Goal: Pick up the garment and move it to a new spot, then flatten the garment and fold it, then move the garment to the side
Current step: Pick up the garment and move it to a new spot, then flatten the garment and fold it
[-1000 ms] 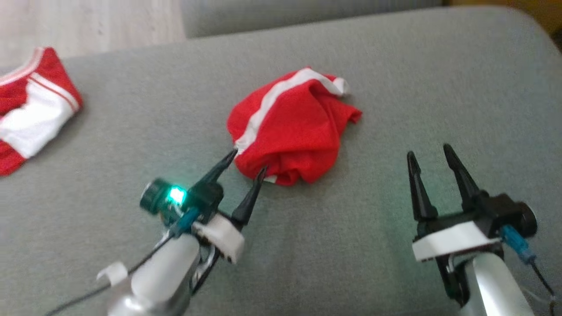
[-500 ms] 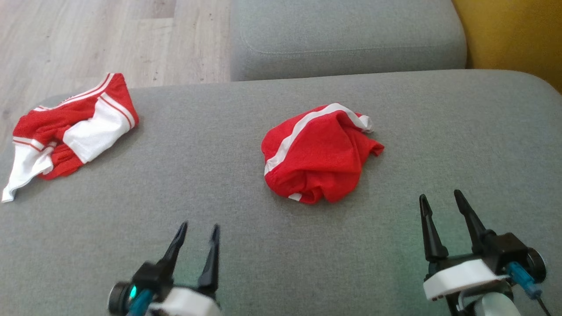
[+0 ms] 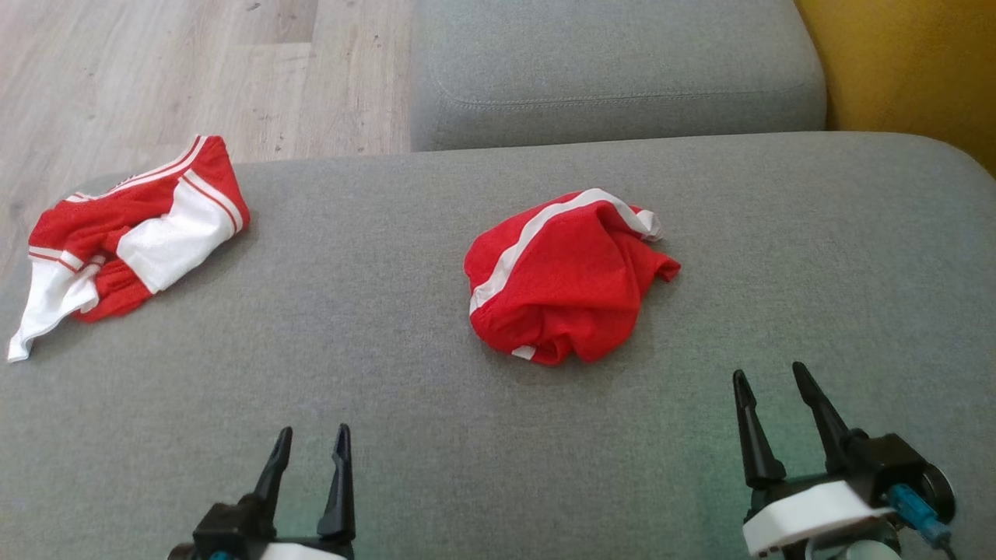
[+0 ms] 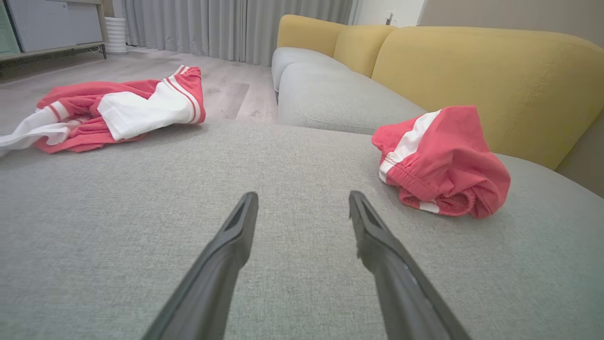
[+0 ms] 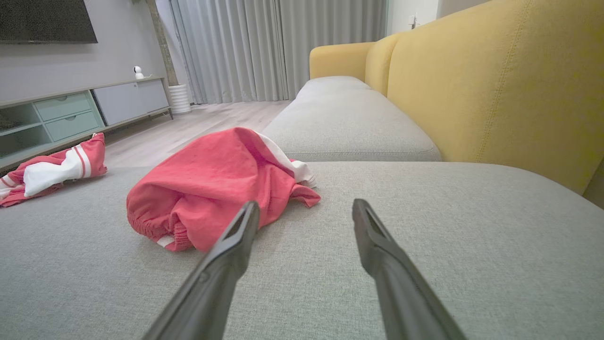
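Striped shorts (image 3: 148, 233) lie left of garment (image 3: 568, 280).

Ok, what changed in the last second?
The left gripper drew back from the near edge of the crumpled red garment with the white stripe toward the robot, fingers open, holding nothing. The head view also shifted. The garment and the second red-and-white garment stayed put; the open right gripper also drew back a little.
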Motion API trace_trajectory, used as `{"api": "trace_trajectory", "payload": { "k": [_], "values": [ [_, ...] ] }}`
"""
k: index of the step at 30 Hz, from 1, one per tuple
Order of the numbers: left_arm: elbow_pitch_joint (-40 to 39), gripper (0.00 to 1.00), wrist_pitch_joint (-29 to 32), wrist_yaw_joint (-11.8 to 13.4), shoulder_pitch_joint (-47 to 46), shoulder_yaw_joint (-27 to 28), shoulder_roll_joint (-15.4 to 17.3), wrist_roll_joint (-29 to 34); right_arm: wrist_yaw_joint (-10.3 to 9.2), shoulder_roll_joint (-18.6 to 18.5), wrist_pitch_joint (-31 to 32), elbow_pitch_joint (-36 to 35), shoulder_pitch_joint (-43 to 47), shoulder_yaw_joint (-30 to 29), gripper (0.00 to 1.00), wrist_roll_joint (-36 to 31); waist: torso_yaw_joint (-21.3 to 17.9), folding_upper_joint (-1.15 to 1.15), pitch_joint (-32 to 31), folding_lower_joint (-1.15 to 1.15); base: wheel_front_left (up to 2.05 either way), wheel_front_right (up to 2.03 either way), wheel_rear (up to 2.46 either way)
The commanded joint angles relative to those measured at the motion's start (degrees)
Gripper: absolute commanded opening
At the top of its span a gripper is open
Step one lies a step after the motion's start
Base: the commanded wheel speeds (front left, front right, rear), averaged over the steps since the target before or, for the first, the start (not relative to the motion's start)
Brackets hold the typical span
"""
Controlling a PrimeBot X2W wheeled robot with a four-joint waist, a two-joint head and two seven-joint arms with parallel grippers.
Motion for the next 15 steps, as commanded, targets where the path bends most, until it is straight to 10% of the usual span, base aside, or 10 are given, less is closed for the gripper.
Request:
{"api": "trace_trajectory", "payload": {
  "k": [1,15],
  "values": [
    [-1.7,1.00,-0.6,-0.4,-1.6,2.6,-0.2,0.7,-0.04,-0.2,-0.6,-1.6,-1.1,1.3,1.00,0.5,0.0,0.00,0.0,0.00,0.00,0.00,0.00],
    [-0.4,1.00,-0.6,-2.6,-1.6,5.2,-2.1,3.6,-0.04,-0.2,-0.6,-1.2,-1.6,1.1,1.00,0.5,-0.1,0.00,0.3,0.00,0.00,0.00,0.00]
  ]
}}
